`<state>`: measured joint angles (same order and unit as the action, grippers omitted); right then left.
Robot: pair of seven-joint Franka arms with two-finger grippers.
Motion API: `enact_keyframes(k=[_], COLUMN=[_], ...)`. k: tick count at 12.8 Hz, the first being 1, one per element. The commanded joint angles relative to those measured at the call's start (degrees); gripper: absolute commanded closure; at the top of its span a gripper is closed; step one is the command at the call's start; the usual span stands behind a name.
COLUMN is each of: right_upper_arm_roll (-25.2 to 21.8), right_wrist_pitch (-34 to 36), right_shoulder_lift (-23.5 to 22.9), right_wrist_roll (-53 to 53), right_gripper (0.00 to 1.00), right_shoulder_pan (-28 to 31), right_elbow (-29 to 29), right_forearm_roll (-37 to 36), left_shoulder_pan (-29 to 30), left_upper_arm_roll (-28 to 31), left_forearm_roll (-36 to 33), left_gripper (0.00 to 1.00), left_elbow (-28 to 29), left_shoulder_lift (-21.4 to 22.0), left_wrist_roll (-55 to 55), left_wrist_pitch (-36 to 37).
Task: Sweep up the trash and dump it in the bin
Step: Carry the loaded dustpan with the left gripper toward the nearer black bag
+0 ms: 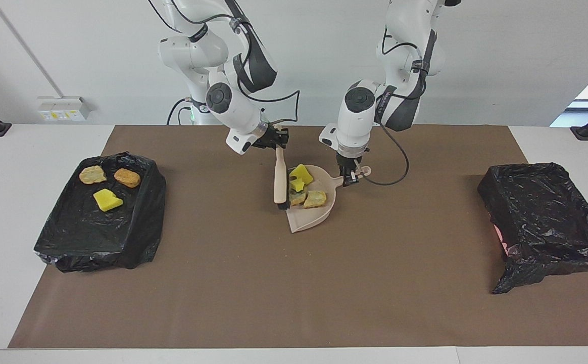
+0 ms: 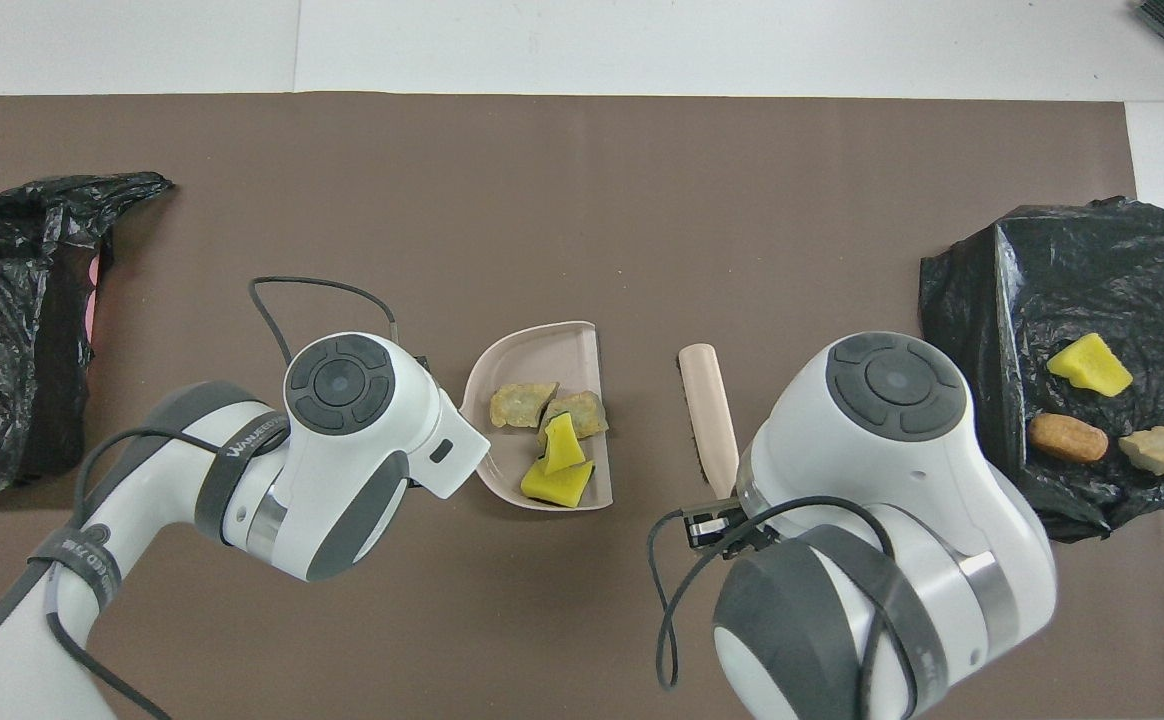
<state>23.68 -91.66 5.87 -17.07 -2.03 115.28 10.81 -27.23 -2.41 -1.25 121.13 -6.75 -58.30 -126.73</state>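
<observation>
On the brown mat (image 1: 253,283) mid-table sat the beige dustpan (image 1: 308,216) (image 2: 517,352), the landmark for everything below. Four trash bits lay in the pan: two yellow sponge pieces (image 1: 301,175) (image 2: 557,483) stacked toward the robots' side, two tan crinkled lumps (image 1: 315,198) (image 2: 520,404) beside them. Left gripper (image 1: 348,179) was closed tight on the dustpan's handle (image 1: 362,172), at the pan's side toward the left arm's end; the pan looked to rest on the mat, its open mouth turned toward the right arm's end. Right gripper (image 1: 277,143) was clamped on the handle of the beige brush (image 1: 280,174) (image 2: 708,415), fingers closed around it. Brush hung roughly level just beside the pan's mouth, dark bristles (image 1: 284,205) at the mouth's rim in the facing view; the overhead view showed a clear gap of mat between brush and pan, so the brush seemed raised; touching or not, cannot tell. Well away from the dustpan, at the right arm's end of the table, a bin lined with a black bag (image 1: 102,222) (image 2: 1072,300) held three more bits: one yellow sponge piece (image 1: 107,200) (image 2: 1090,364), one orange lump (image 1: 127,177) (image 2: 1068,438), one tan lump (image 1: 93,174) (image 2: 1159,449). At the left arm's end, well apart from the pan, sat a second black-bagged bin (image 1: 546,222) (image 2: 2,330) with a bit of pink showing at its side.
</observation>
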Motion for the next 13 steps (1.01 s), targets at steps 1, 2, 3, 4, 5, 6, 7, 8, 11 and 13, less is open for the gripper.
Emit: enact_keyframes(k=[1, 2, 3, 4, 5, 6, 7, 8, 11, 13], right_upper_arm_roll=[0.9, 1.0, 1.0, 1.2, 1.7, 1.7, 1.7, 1.7, 1.7, 1.6], right_wrist_pitch=[3.7, 2.0, 0.3, -0.7, -4.3, -9.8, -13.9, -16.7, -25.8, -27.2], right_shoulder_lift=[6.1, 8.1, 9.6, 10.6, 10.9, 10.9, 11.1, 11.1, 13.0, 14.3], right_wrist_roll=[-8.4, -11.3, -12.5, -13.0, -13.9, -17.8, -20.1, -21.0, -21.7, -21.3], right_gripper=[1.00, 1.00, 1.00, 1.00, 1.00, 1.00, 1.00, 1.00, 1.00, 1.00], right_shoulder_pan=[-0.6, -3.3, -4.6, -5.1, -7.6, -11.5, -13.8, -15.9, -20.0, -21.1], right_elbow=[2.6, 5.2, 6.9, 8.8, 10.5, 13.8, 16.7, 18.8, 27.5, 30.8], right_forearm_roll=[-0.2, 3.6, 6.8, 8.3, 10.0, 10.8, 10.8, 10.9, 11.5, 11.9], left_shoulder_pan=[3.6, 5.1, 6.1, 7.7, 10.6, 13.0, 15.5, 18.4, 26.6, 31.4], left_upper_arm_roll=[-0.2, -0.2, -0.1, 0.3, 0.3, 0.4, 0.5, 0.5, 0.5, 0.5], left_forearm_roll=[-0.6, -0.6, -0.4, -0.4, -0.4, 0.0, 1.5, 3.1, 4.9, 5.7], left_gripper=[1.00, 1.00, 1.00, 1.00, 1.00, 1.00, 1.00, 1.00, 1.00, 1.00], left_elbow=[0.5, 0.0, 0.0, -0.2, -1.0, -2.3, -4.4, -6.6, -14.2, -21.9], left_shoulder_lift=[1.7, 2.6, 3.6, 4.9, 5.5, 6.0, 6.0, 5.4, 2.3, -1.3], left_wrist_roll=[-3.8, -5.2, -5.1, -5.5, -6.7, -10.8, -14.3, -18.0, -27.0, -30.7], left_wrist_pitch=[-1.1, -0.5, 0.1, 0.9, 2.3, 4.5, 6.9, 9.0, 14.2, 20.5])
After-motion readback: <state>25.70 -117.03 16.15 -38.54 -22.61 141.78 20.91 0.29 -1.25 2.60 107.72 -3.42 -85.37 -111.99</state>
